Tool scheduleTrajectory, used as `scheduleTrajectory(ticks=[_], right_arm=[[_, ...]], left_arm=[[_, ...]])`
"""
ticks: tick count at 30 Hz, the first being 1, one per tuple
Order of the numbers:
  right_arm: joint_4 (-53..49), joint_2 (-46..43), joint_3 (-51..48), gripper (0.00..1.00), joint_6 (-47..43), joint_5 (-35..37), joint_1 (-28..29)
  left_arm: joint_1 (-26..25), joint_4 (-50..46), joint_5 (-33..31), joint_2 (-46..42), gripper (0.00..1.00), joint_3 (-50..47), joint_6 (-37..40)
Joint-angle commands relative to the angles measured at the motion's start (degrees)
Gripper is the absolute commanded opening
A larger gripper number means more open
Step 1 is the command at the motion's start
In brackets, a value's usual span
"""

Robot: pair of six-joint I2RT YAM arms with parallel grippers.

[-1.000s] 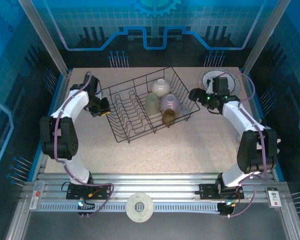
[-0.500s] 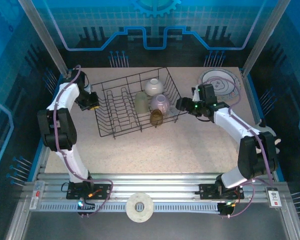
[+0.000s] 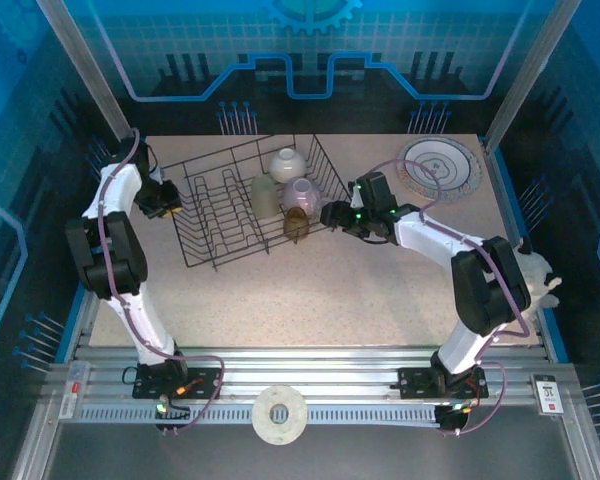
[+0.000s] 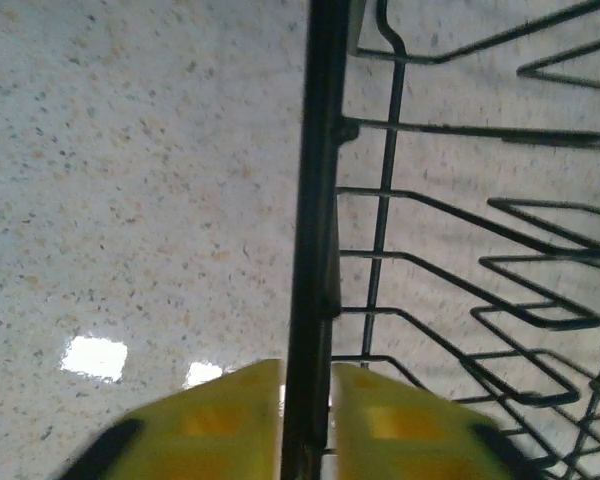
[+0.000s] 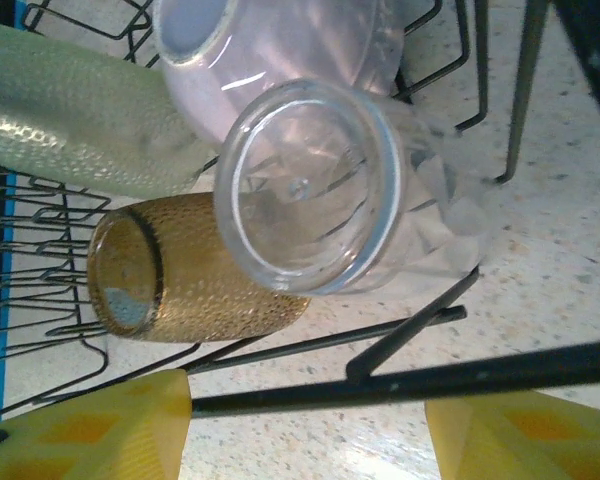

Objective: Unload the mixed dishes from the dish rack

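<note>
While two hands flank it, the dish rack holds cups and bowls

Seen from above, the left hand sits at the rack's left end and the right hand at its right near corner. In the rack's right half lie a cream bowl farthest, a pale green cup, a lilac bowl and, nearest, a brown cup. A purple-rimmed plate rests on the tabletop, far right, apart from the rack.

At the left wrist, yellow fingers hug the rack's rim wire; whether they pinch it I cannot tell.

At the right wrist, the fingers stand wide apart, holding nothing. Beyond them the brown cup lies sideways, touching a clear cup.
</note>
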Motion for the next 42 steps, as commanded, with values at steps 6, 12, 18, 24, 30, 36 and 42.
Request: scheduleTrajectory(ticks=[6,12,18,24,30,36,42], right_arm=[[0.51,-0.79,1.57,0.67,3.04,2.08,-1.24],[-0.79,-6.27,-0.53,0.86,1.56,4.45,-3.03],[-3.16,-14.43,-2.58,1.0,-0.61,5.29,-5.39],[-5.86,-24.66,-6.25,1.0,-2.75,3.66,-7.08],[-7.33,-36.79,-12.76,1.0,-2.52,1.45,-7.75],[-12.91,-50.49,-19.34,1.0,-3.67,-1.16,-8.27],[-19.37,-62.81,-23.66,1.0,-3.13,-3.11,-8.21]], left_arm=[[2.1,3.93,-3.44,-3.41,0.67,-0.64,-6.18],[1.79,6.09,-7.32,-13.04,0.98,-5.75,-8.17],[-0.14,7.3,-6.32,-27.14,0.99,-11.4,-9.1],[-8.37,8.27,0.75,-36.61,0.99,-13.79,-6.79],[-22.97,7.98,-0.92,-33.83,0.99,-10.35,1.25],[-31.29,4.89,-4.1,-22.98,0.99,-3.58,6.52],[-34.38,3.3,-12.2,-11.72,0.96,4.37,6.81]])
